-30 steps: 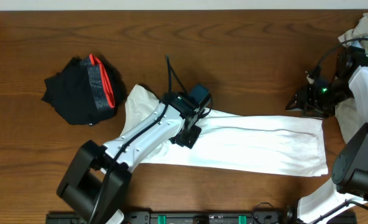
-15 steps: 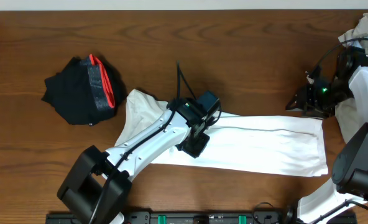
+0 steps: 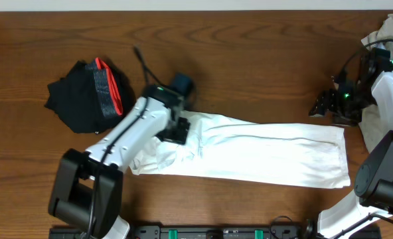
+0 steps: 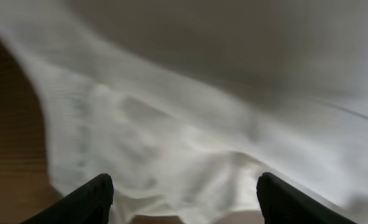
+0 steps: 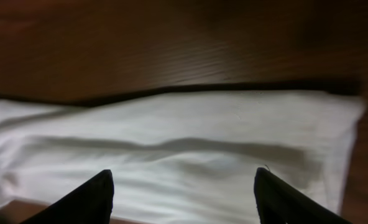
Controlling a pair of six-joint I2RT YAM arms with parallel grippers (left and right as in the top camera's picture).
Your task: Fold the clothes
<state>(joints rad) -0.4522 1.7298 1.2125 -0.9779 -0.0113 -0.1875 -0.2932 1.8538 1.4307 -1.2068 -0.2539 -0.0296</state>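
Left gripper [image 3: 176, 131] backed off, jaws apart, leaving the white T-shirt [image 3: 269, 153] bunched beneath it. Right gripper [image 5: 181, 193] was spread too. Fold probably needed redoing.

The left arm [image 3: 127, 129] and right arm [image 3: 390, 93] are white with black joints and cables, the left pincer [image 4: 184, 186] and right pincer [image 5: 183, 180] black, with a green light at the right wrist.

**White shirt beneath spread fingers**

A white shirt [image 5: 171, 155] lies flat across the dark wooden table [image 5: 171, 43]. The right gripper [image 5: 181, 202] hangs over it, its dark fingertips [image 5: 91, 196] wide apart with nothing between them.
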